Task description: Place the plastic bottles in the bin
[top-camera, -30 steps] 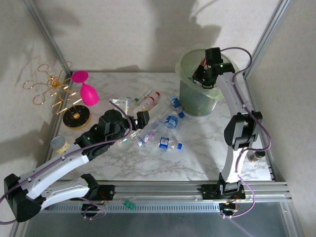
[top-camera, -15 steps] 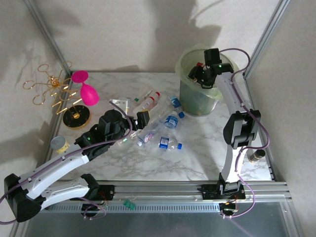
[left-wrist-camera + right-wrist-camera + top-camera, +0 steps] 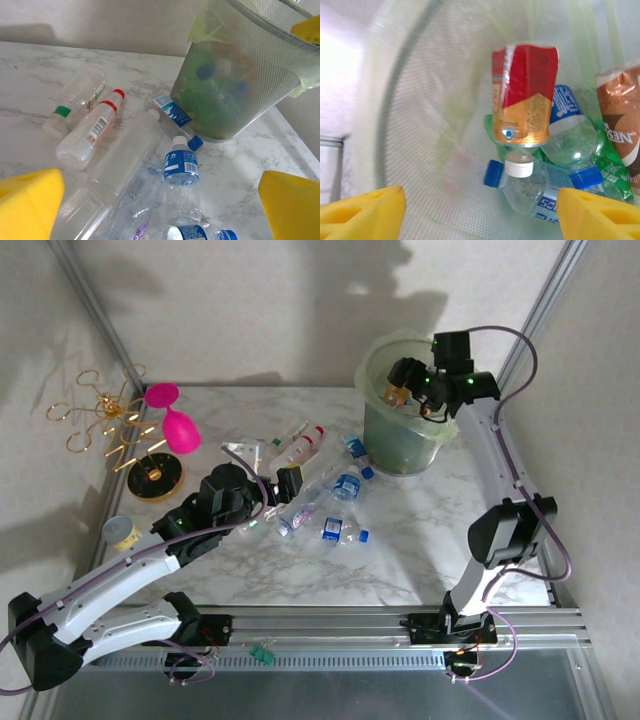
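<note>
Right wrist view looks down at a slant into the bin [image 3: 395, 125]. The right tool [image 3: 480, 217] hangs over the bin's mouth with its yellow pads [image 3: 362, 212] spread wide, nothing between them and nothing touched. Below it, inside the bin, a red-and-gold labelled bottle [image 3: 525, 95] points its white cap downward; the print on the gold band is too fine to read. Under that cap lies a clear blue-capped bottle [image 3: 535, 192] with a blue label. A second blue-labelled bottle [image 3: 570, 145] lies beside it. Against the bin's wall a copper-brown label [image 3: 620, 120] reads "NES" before the picture's edge cuts it off.

From the top external camera, the left tool [image 3: 288, 483] hovers over the plastic bottles [image 3: 345, 485] lying in a cluster on the marble table [image 3: 400, 550], just left of the bin and nearer the arms. Its pads stand wide apart too, gripping nothing.

In the left wrist camera, a slim bottle with a blue-and-white label [image 3: 172, 112] lies with its blue cap close against the bin's foot. A white-capped bottle [image 3: 181, 185] lies just beside it, its blue label carrying white characters I cannot read. Farther from the bin are a red-capped bottle [image 3: 90, 132] whose white label shows a barcode and a green-capped bottle [image 3: 75, 100]. A long unlabelled clear bottle [image 3: 125, 160] lies between the red-capped one and the white-capped one.
</note>
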Robot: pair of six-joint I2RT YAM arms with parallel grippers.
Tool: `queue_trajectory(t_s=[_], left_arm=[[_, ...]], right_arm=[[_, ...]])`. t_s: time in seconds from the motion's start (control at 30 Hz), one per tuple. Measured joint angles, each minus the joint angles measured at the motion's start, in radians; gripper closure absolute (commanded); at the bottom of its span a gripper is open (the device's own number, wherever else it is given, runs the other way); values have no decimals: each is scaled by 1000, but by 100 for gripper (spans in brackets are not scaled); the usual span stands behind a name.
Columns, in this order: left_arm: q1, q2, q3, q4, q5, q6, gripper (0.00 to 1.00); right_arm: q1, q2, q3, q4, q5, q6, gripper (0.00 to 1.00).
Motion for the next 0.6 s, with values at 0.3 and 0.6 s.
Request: queue_trajectory(t_s=[0.3, 0.6], left_arm=[[-1, -98, -11, 7, 11, 14, 0], [-1, -121, 33, -77, -22, -42, 1]], right_arm=[[-2, -367, -346, 260, -159, -21, 22], [6, -718, -704, 497, -314, -6, 24]])
